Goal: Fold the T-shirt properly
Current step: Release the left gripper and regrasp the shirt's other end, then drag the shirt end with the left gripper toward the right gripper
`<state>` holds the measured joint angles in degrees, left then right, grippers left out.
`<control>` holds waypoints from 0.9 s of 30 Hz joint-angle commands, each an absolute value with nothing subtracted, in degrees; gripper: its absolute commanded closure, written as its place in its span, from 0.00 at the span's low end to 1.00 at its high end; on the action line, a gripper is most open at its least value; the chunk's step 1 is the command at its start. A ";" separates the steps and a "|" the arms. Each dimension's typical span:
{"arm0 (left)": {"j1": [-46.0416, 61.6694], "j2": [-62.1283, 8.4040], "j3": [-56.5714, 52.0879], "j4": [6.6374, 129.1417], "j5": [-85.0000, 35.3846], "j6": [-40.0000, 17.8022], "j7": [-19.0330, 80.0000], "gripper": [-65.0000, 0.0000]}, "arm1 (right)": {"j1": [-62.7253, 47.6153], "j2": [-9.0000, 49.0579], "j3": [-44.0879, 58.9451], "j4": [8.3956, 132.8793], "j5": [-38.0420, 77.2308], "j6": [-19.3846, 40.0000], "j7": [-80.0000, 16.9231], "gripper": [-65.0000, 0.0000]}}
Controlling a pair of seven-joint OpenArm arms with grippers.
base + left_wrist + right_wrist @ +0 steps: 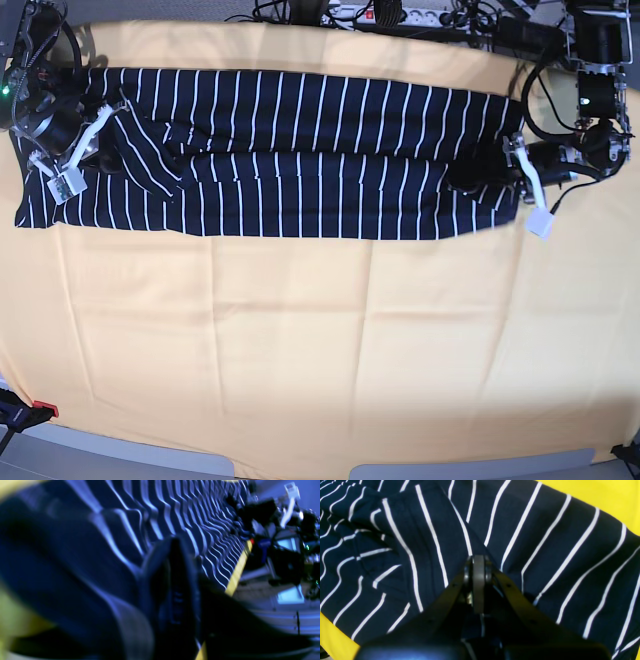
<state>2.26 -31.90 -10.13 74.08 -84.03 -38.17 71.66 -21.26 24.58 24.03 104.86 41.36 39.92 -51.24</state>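
My T-shirt (300, 160) lies as a long folded strip across the table cloth (320, 340), running nine to three o'clock along the far side. My right gripper (478, 562) sits at its nine o'clock end, jaws pressed together above the striped fabric. My left gripper (175, 555) is at the three o'clock end, raised above the table; its wrist view is blurred, so I cannot tell how far those jaws stand. Only the base view shows the whole strip.
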 commanded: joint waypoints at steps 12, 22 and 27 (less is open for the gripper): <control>-1.17 -37.71 -17.56 78.04 -80.71 -35.90 68.14 1.00 | -20.95 25.58 24.38 105.91 47.40 40.00 -50.81 0.84; -1.58 -46.15 -17.93 78.04 -79.96 -35.92 67.77 1.00 | -20.97 25.58 24.38 110.15 51.20 40.00 -52.77 0.81; -1.80 -48.90 -17.93 78.59 -85.00 -36.34 71.72 1.00 | -20.99 25.56 24.38 110.59 51.18 40.00 -52.77 0.81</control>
